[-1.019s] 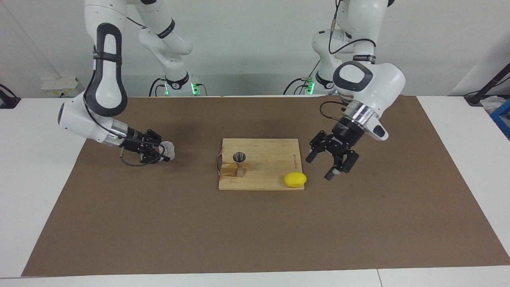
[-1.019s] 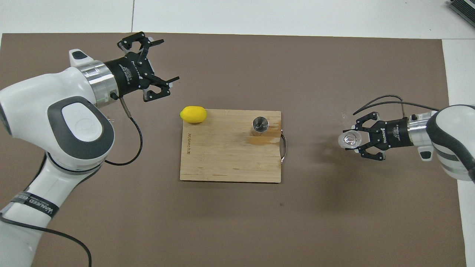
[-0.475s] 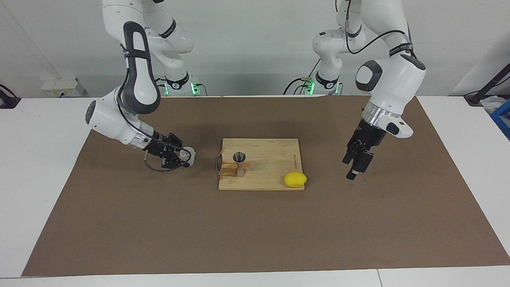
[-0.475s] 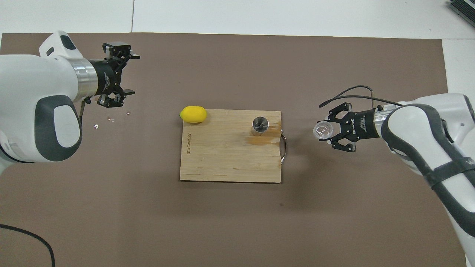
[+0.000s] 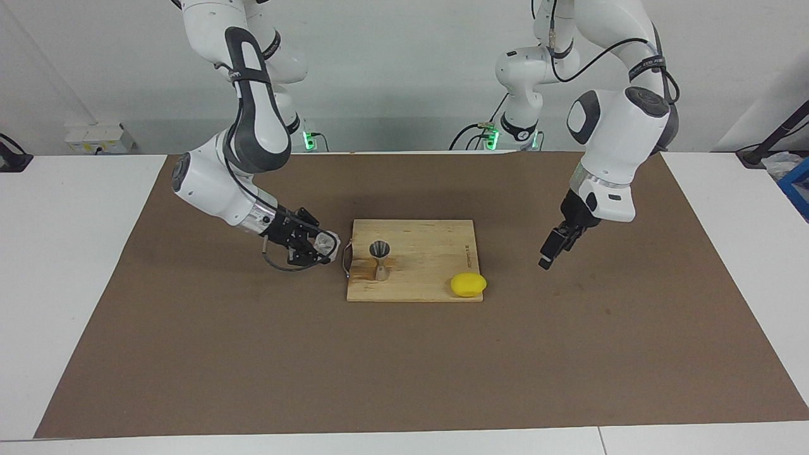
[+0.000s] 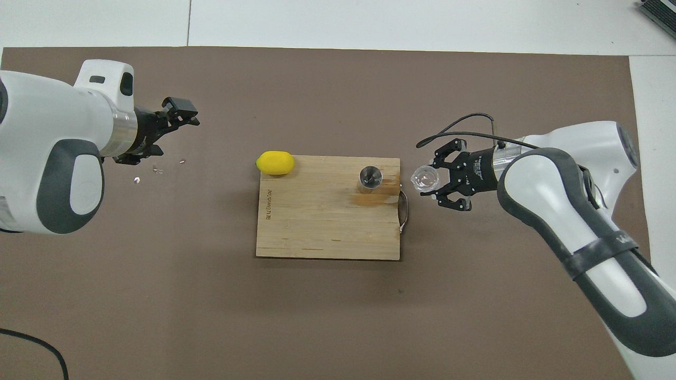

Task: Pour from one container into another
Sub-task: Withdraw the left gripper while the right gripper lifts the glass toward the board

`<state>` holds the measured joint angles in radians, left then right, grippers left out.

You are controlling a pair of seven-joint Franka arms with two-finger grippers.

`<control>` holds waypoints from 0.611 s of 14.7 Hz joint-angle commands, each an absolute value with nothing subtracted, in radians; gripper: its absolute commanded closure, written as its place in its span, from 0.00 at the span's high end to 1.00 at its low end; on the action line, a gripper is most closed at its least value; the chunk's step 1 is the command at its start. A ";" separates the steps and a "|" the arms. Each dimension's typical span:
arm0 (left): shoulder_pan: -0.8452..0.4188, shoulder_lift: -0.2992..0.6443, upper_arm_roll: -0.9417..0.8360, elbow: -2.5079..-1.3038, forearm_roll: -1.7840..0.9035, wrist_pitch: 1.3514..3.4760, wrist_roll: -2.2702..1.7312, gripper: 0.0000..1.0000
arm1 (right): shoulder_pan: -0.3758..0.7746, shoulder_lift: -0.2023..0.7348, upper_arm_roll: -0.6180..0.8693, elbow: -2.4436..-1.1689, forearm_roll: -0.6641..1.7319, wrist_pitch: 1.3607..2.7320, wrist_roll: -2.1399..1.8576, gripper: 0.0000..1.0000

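Note:
The small clear cup (image 5: pixel 327 242) is held in my right gripper (image 5: pixel 316 248), low over the brown mat, just beside the handle end of the wooden board (image 5: pixel 436 249). In the overhead view the cup (image 6: pixel 425 178) and right gripper (image 6: pixel 434 180) sit next to the board's handle. The grey metal jigger (image 5: pixel 380 258) stands upright on the board near that handle; it also shows from above (image 6: pixel 369 178). My left gripper (image 5: pixel 548 256) hangs above the mat toward the left arm's end of the table, empty, well apart from the board; from above it shows to the left of the board.
A yellow lemon (image 5: pixel 468 284) lies at the board's corner farther from the robots, toward the left arm's end; it also shows from above (image 6: pixel 275 162). A few small bits (image 6: pixel 158 170) lie on the brown mat (image 6: pixel 338 316) under the left arm.
My right gripper has carried the clear cup across the mat to beside the board's handle. My left arm has pulled back from the lemon and turned its gripper edge-on.

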<state>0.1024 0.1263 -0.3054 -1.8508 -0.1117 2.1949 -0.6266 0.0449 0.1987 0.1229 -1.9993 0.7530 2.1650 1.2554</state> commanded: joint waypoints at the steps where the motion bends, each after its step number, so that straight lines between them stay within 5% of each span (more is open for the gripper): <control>1: 0.106 0.089 -0.255 -1.844 -0.094 2.085 -0.389 1.00 | 0.093 0.230 0.121 -1.938 0.658 2.189 1.359 0.00; 9: 0.011 0.064 -0.066 -1.646 -0.081 1.694 -0.005 1.00 | 0.126 0.262 0.123 -1.861 0.500 2.187 1.468 0.00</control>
<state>0.0324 0.0765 -0.0803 -1.7221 -0.1097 1.8060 -0.0295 0.1290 0.2385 0.1197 -1.9028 0.5248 2.1828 1.4331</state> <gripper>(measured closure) 0.000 0.493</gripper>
